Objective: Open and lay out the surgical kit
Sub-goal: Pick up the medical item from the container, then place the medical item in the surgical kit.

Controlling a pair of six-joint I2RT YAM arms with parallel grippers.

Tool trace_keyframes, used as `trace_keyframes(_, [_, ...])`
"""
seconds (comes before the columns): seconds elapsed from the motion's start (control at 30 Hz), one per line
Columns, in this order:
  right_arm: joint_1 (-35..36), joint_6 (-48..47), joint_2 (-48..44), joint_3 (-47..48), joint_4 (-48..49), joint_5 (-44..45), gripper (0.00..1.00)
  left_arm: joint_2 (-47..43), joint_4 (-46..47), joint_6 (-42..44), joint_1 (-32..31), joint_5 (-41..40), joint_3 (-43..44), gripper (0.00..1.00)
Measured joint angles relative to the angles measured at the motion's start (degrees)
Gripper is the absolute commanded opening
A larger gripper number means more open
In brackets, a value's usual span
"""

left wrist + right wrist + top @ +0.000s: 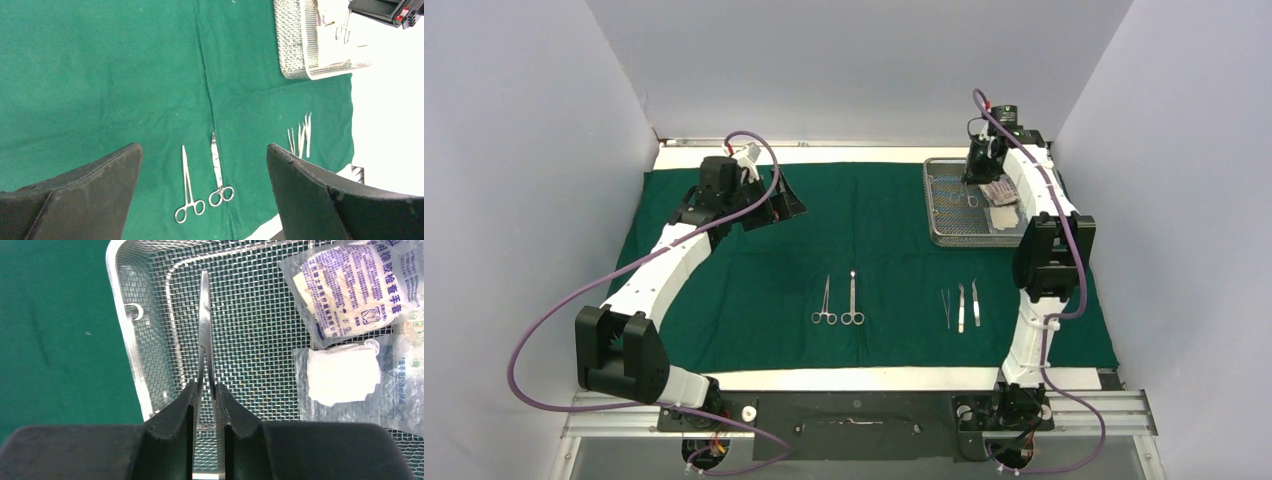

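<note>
Forceps (205, 325) clamped between right fingers (176, 415) over mesh tray (124, 340); left fingers (85, 195) spread wide apart

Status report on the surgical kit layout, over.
Right gripper shut on forceps over the mesh tray. Left gripper open, empty, above the green cloth. Nothing blocking.

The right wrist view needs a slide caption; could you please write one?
Right pincer shut on a slim steel instrument inside the wire-mesh tray, two clear packets lying beside it.
</note>
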Motion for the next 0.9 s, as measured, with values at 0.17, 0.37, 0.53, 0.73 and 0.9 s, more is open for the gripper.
trace_keyframes(0.17, [0.11, 3.06, -4.92, -1.31, 0.96, -4.20, 0.09, 0.00, 2.75, -2.49, -0.02, 3.10, -0.20, 0.92])
trace_keyframes(0.37, [3.76, 10.58, -11.63, -11.34, 5.31, -9.27, 0.08, 0.00, 8.09, -6.80, -1.03, 5.60, -3.17, 0.92])
trace_keyframes(0.53, [13.57, 17.59, -12.79, -20.11, 9.92, -12.09, 0.08, 0.57, 8.63, -8.72, -2.89, 6.43, -5.27, 0.92])
trace_keyframes(0.73, [25.20, 26.18, -12.79, -25.20, 16.79, -16.13, 0.08, 0.96, 10.34, -10.58, -5.44, 6.51, -5.92, 0.86])
trace_keyframes(0.9, [28.70, 32.20, -12.57, -26.77, 22.82, -18.49, 0.08, 2.21, 10.91, -13.09, -6.45, 6.25, -8.87, 0.78])
